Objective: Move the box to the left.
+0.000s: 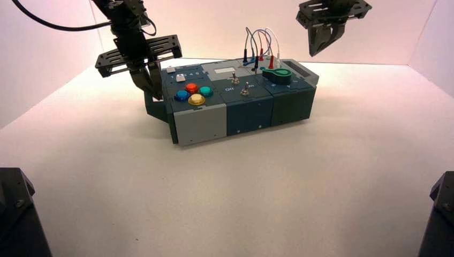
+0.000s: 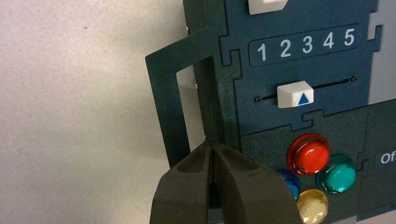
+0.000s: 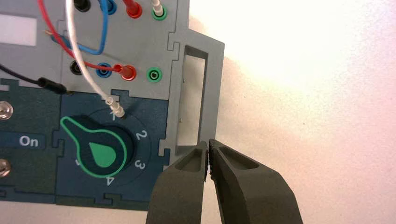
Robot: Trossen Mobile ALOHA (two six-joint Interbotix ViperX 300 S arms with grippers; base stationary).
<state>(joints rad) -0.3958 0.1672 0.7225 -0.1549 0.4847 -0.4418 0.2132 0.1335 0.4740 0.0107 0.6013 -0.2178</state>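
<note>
Your round buttons point(image 2: 313, 156) run red at twelve, green at three, yellow at six, blue at nine — your knob point(image 3: 105, 154) is green, its round base dark.

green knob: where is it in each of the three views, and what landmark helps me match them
High view: on the box's right part, near its front edge, the green knob.
Left wrist view: not in it.
Right wrist view: left of the picture's middle, below the sockets.
Shared landmark: the box itself shows in all three; its "On" label links the high and right wrist views.
</note>
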